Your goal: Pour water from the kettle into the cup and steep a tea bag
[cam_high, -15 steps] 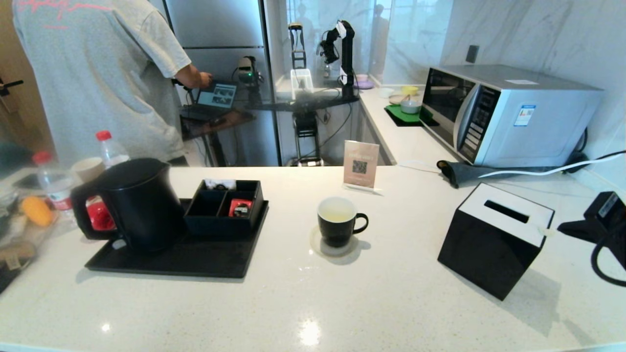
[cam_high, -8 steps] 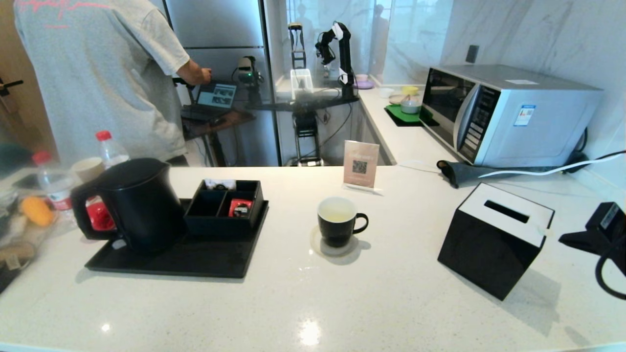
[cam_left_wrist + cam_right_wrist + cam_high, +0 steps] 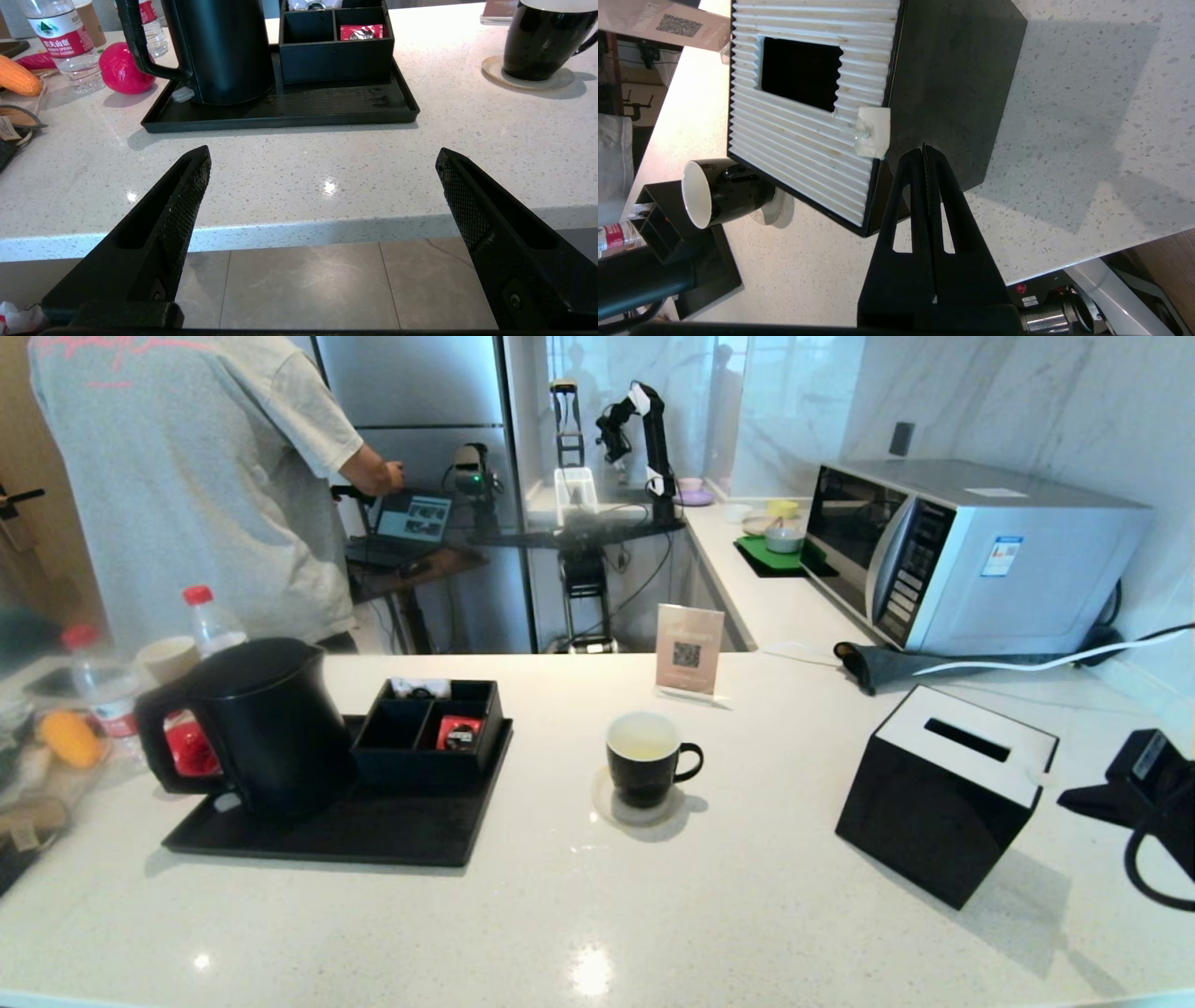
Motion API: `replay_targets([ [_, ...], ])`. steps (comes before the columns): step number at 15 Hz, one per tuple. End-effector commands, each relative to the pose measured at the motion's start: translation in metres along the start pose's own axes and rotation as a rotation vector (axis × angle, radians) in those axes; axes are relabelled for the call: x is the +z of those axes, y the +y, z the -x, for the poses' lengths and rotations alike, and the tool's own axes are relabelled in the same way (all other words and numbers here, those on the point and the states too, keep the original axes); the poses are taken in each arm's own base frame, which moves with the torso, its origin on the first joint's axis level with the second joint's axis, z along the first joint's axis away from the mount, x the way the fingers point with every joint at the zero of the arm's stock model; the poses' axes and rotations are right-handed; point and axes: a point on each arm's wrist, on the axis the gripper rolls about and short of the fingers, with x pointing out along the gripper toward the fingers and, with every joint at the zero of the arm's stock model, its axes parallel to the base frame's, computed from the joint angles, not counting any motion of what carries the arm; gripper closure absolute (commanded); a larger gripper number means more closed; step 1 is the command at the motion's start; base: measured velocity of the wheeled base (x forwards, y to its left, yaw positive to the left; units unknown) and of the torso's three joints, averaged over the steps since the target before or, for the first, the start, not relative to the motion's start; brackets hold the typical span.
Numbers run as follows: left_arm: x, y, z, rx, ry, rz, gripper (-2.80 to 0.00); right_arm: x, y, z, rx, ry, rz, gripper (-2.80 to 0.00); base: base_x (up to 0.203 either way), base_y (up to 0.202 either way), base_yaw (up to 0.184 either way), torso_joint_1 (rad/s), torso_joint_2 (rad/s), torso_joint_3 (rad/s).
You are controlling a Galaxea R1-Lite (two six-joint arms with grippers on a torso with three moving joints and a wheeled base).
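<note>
While the right gripper (image 3: 924, 151) hangs pinched fully together w/ nothing in it beside the black tissue box (image 3: 943, 789), the cup (image 3: 644, 758) sits on its coaster mid-counter w/ pale yellowish water (image 3: 640, 743) inside; no tea bag or string visible from here. Kettle (image 3: 257, 723) stands upright on the black tray (image 3: 392, 826), well apart from the cup. Left gripper (image 3: 322, 161) is parked off the counter edge, spread wide. Judging by this, pouring looks done, so any approach should come from above, slow, w/o bumping the handle.
</note>
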Motion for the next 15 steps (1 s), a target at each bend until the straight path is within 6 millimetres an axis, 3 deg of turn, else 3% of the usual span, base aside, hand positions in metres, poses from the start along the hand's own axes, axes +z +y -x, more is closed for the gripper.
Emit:
replay_targets([
  [1,0.0,0.0,0.0,0.001,0.0,-0.001,-2.8,0.002,-0.001,-0.009,-0.016,0.024,-0.009,0.0,0.0,0.0,0.0,0.0,0.0,0.0],
  [8,0.0,0.0,0.0,-0.001,0.0,-0.001,-2.8,0.009,0.001,-0.021,0.012,-0.009,0.002,0.0,0.0,0.0,0.0,0.0,0.0,0.0],
  [15,0.0,0.0,0.0,0.001,0.0,0.0,-2.8,0.01,0.004,-0.017,0.025,-0.024,0.005,0.0,0.0,0.0,0.0,0.0,0.0,0.0],
])
